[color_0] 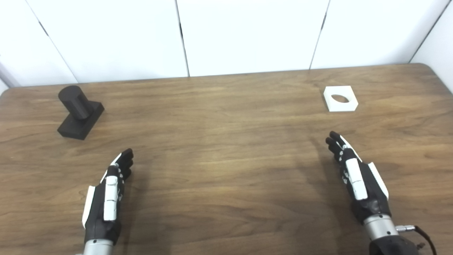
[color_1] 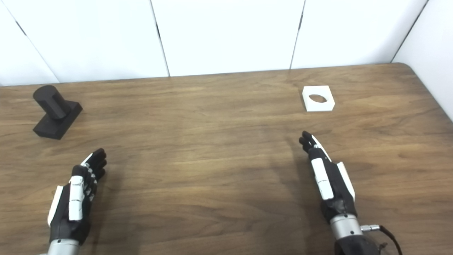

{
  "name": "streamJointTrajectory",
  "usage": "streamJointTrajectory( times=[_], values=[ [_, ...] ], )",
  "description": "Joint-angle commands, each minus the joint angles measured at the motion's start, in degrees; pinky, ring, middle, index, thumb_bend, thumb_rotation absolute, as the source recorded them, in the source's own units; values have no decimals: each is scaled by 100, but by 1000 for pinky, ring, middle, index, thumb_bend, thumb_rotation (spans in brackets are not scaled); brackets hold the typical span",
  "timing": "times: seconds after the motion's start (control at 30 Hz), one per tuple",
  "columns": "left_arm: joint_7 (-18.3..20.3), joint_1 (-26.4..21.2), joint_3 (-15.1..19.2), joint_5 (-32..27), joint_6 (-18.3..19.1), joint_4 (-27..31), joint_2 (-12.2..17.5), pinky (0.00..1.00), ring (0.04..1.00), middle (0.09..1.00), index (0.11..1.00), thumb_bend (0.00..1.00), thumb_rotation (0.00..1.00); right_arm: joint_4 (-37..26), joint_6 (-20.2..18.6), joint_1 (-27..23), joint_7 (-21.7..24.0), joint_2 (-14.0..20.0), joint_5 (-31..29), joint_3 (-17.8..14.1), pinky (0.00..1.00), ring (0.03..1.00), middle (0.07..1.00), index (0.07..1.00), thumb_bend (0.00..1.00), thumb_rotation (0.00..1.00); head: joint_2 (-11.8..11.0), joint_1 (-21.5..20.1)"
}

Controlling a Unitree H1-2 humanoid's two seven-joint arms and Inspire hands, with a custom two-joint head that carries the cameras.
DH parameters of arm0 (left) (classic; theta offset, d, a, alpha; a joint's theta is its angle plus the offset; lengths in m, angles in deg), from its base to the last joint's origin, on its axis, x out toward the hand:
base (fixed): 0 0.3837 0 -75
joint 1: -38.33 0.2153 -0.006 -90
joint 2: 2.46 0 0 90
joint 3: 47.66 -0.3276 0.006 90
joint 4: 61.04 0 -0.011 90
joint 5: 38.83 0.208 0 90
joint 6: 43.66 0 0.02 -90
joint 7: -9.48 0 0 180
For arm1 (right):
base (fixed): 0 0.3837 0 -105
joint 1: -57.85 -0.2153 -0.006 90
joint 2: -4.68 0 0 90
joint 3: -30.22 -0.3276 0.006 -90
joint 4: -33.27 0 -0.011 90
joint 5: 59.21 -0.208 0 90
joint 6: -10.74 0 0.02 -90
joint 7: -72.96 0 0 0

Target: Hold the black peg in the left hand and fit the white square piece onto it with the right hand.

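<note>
Surface: brown wooden table (color_0: 226, 170), wide bare middle
Peg: black cylindrical peg on rectangular base (color_0: 80, 111), far left, upright
Piece: white square piece with round hole (color_0: 340, 98), flat, far right
Hands: left hand (color_0: 108, 198), right hand (color_0: 357, 177) empty, fingers extended

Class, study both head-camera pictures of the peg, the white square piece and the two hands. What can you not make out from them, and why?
- Both views: the forearms are cut off by the bottom edge.
- Black peg: its far side faces away, and it hides part of its own base.
- White square piece: its underside lies against the table.
- Left hand and right hand: seen edge-on, palms hidden.
</note>
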Motion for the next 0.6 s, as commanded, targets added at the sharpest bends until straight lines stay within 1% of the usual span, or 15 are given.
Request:
streamJointTrajectory(
  times=[0.0, 0.23, 0.47, 0.57],
  values=[
    [3, 10, 23, 20, -78, 193, -105, 961, 939, 920, 875, 597, 998, -95, 53, -52, 8, -147, 5, 20, 1000, 953, 918, 921, 559, 1000, 2, -3],
    [-3, 4, 17, 31, -48, 190, -112, 962, 941, 922, 876, 602, 1000, -87, 49, -62, 17, -145, -28, 12, 1000, 955, 921, 922, 547, 1000, -7, 3],
    [-3, -4, 19, 13, -52, 192, -117, 949, 935, 916, 871, 602, 995, -120, -10, -62, -6, -147, 36, 24, 1000, 952, 916, 921, 560, 1000, -7, 3],
    [1, 0, 14, 19, -11, 217, -110, 953, 938, 921, 875, 606, 996, -96, 38, -65, 11, -131, 17, 21, 1000, 953, 918, 923, 554, 1000, -3, 8]
  ],
)
